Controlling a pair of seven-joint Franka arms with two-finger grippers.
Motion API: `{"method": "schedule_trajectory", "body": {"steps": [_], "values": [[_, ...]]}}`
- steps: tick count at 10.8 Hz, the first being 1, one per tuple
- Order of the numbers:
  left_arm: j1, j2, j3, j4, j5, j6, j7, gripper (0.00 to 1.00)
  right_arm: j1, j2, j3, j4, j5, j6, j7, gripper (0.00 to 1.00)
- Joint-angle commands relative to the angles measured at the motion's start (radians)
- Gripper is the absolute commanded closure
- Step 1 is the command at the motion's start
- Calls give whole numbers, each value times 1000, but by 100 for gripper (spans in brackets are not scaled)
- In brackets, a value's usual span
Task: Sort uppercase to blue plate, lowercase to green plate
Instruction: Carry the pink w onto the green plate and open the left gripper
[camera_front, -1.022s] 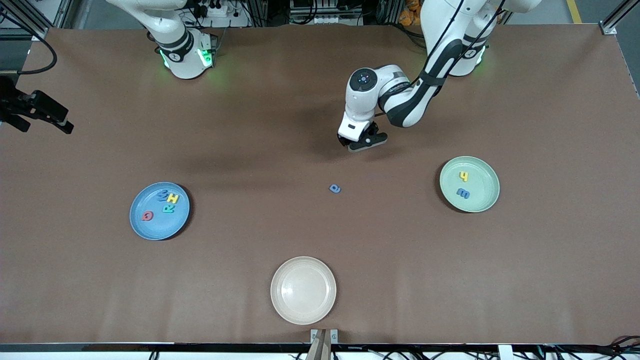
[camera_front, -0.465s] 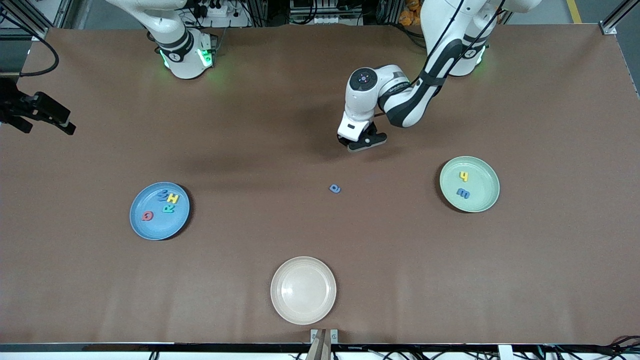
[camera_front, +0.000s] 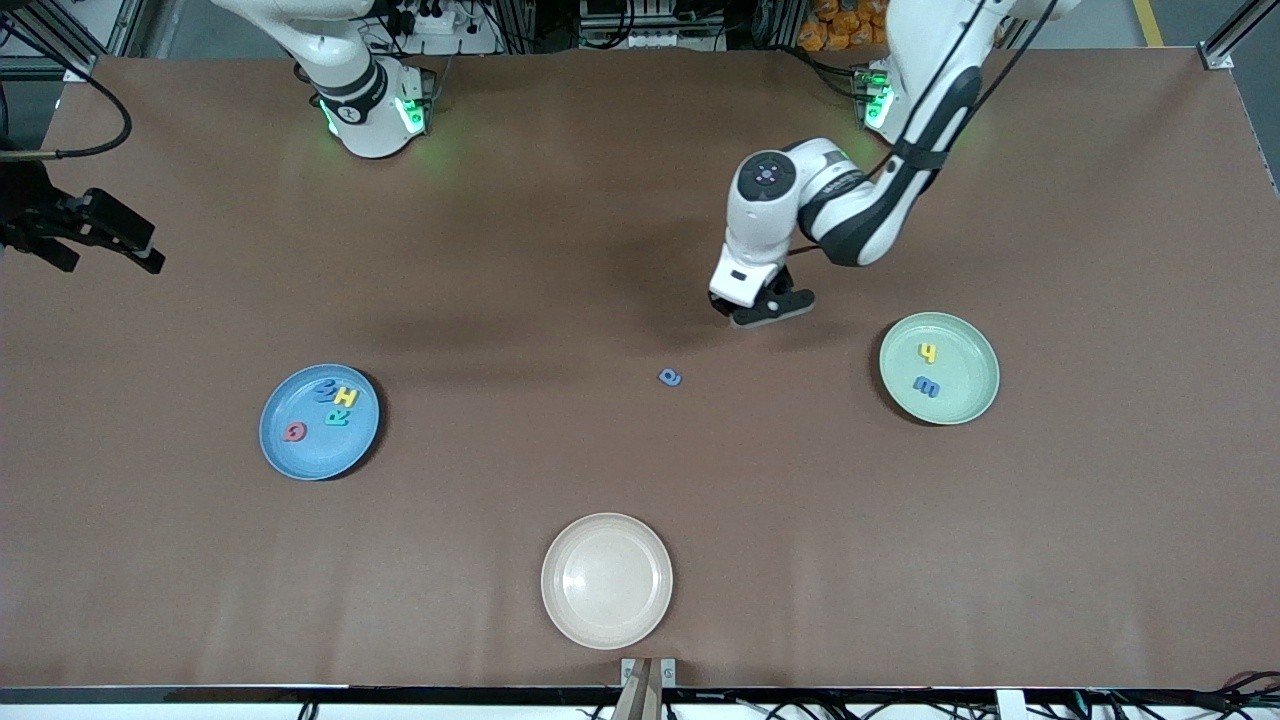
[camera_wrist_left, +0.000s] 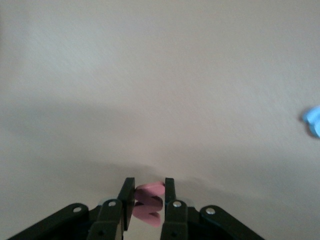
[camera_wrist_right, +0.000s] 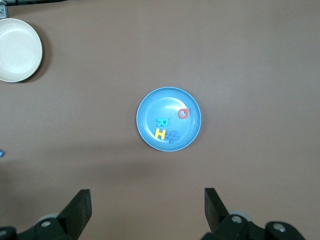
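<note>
My left gripper (camera_front: 762, 312) hangs over bare table between the loose blue lowercase letter (camera_front: 670, 377) and the green plate (camera_front: 962, 402), shut on a pink lowercase letter (camera_wrist_left: 149, 205) pinched flat between its fingers. The green plate holds a yellow h (camera_front: 929, 352) and a blue m (camera_front: 926, 386). The blue plate (camera_front: 300, 460) carries the uppercase letters: red Q (camera_front: 294, 432), teal R (camera_front: 338, 417), yellow H (camera_front: 346, 397), blue W (camera_front: 325, 390). My right gripper (camera_wrist_right: 147, 200) waits open high over the blue plate (camera_wrist_right: 145, 107) with nothing between its fingers.
A beige plate (camera_front: 606, 580) with nothing on it sits near the table's front edge, nearer the camera than the loose blue letter. The right hand (camera_front: 105, 250) shows at the right arm's end of the table.
The left gripper has finished shutting on the pink letter and carried it off toward the green plate. The right hand has drifted slightly.
</note>
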Motion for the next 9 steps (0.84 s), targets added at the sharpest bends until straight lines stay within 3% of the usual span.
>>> {"method": "schedule_trajectory", "body": {"steps": [1, 3, 5, 8, 9], "values": [[255, -79, -164, -25, 6, -104, 202, 100, 15, 20, 1, 20, 14, -4, 2, 0], [434, -112, -233, -25, -29, -167, 397, 100, 13, 23, 1, 20, 14, -4, 0, 0], [553, -127, -239, -39, -40, -179, 560, 100, 15, 32, 1, 20, 14, -4, 0, 0], [639, -115, -239, -48, -40, -173, 654, 99, 22, 49, 2, 21, 12, -3, -4, 0], [644, -107, -239, -50, -40, -168, 657, 93, 21, 51, 2, 21, 12, 12, -10, 0]]}}
